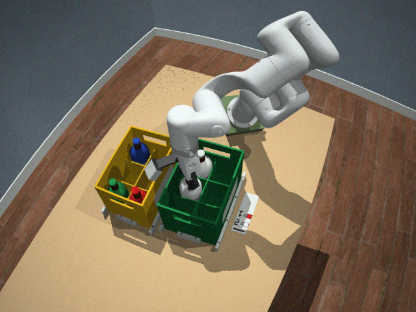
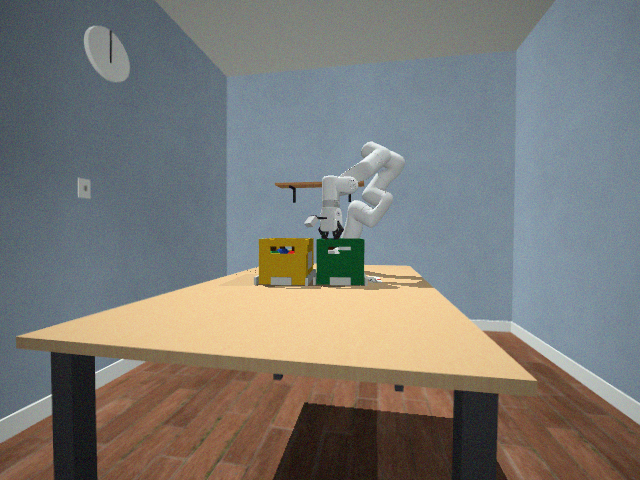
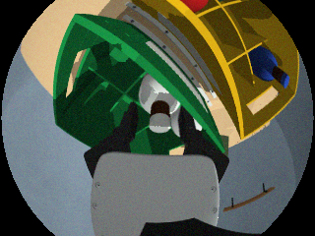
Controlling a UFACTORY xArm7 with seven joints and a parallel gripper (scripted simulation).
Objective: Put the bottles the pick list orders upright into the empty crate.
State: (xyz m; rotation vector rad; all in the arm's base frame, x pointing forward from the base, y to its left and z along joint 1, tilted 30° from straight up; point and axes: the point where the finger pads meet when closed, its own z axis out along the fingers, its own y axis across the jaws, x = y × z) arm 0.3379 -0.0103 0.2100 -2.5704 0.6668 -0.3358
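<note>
Exterior view, nearest first: long table [image 2: 289,330], and well back on it the yellow crate [image 2: 285,260] on the left touching or just beside the green crate [image 2: 339,260] on the right. Bottles barely show here, only color flecks through the yellow crate's handle slot. Arm [image 2: 379,178] reaches down from behind, gripper [image 2: 330,231] just above the green crate's rim.

Top view fills in the rest. Pick list [image 1: 246,212] lies on the table beside the green crate, on the side away from the yellow one; black bar at its near end, red and white swatches visible, numerals too small to read for sure. Yellow crate holds a red-label bottle [image 1: 136,194] and a green-label bottle [image 1: 116,186] in its near cells, a blue-label bottle [image 1: 138,149] in a far cell. Green crate holds two white-label bottles: one [image 1: 190,188] upright under the gripper in a left cell, the other [image 1: 204,162] in the cell behind it, partly hidden by the wrist.

Wrist view only: fingers stand either side of the bottle's cap [image 3: 159,108] with gaps, not touching. Gripper released, holding nothing.
</note>
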